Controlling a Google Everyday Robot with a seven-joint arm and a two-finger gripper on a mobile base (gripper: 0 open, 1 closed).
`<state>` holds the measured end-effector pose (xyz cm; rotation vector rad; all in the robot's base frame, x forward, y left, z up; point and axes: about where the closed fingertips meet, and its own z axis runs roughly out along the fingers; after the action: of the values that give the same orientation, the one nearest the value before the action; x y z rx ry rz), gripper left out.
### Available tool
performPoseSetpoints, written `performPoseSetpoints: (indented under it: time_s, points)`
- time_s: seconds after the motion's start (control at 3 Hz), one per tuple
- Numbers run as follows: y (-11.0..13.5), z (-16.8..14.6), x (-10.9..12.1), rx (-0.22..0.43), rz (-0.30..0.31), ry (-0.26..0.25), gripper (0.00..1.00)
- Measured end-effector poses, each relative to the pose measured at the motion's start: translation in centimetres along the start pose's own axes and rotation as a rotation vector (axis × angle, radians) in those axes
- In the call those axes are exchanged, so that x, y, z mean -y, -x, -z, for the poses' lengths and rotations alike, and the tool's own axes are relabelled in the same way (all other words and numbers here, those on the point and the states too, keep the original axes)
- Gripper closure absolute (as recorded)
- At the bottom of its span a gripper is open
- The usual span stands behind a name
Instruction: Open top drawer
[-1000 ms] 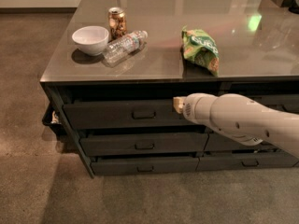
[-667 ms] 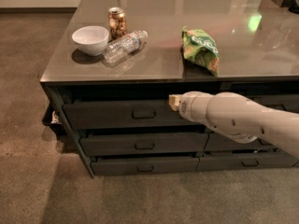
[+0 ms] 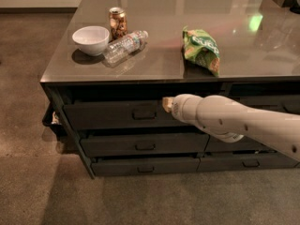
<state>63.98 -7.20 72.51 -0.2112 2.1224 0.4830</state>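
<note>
I take the pull handle (image 3: pixel 144 114) at the centre of the top drawer (image 3: pixel 103 115) as my landmark. The gripper (image 3: pixel 167 104) sits just beside that handle, to its right in my view and a little above it, close against the drawer's front panel. I cannot tell whether it touches the panel, and I cannot tell how the jaws stand, since only a tan tip shows at the end of the white arm (image 3: pixel 243 123). The arm runs away from the handle toward the lower right of my view.

The top drawer lies directly under the front edge of the surface (image 3: pixel 154 64), with the handle at mid-width. Its long axis runs side to side, parallel to that front edge, and its tall front panel faces me.

Below the handle I count two more drawers in the same column, the middle drawer (image 3: pixel 112 145) and the bottom drawer (image 3: pixel 117 167), so three in all. Right of the handle, a second column (image 3: pixel 253 163) is partly hidden by the arm.

Above the handle, on the surface, I count one white bowl (image 3: pixel 91 39), one can (image 3: pixel 117 22), one clear plastic bottle (image 3: pixel 123 46) lying on its side, and one green snack bag (image 3: pixel 201 49).
</note>
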Motion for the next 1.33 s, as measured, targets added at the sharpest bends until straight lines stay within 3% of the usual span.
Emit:
performPoseSetpoints:
  time_s: [1.0, 1.33]
  points:
    - [1.2, -2.7, -0.5, 0.084, -0.084, -0.007, 1.00]
    - [1.0, -4.3, -0.7, 0.077, -0.096, -0.001, 1.00]
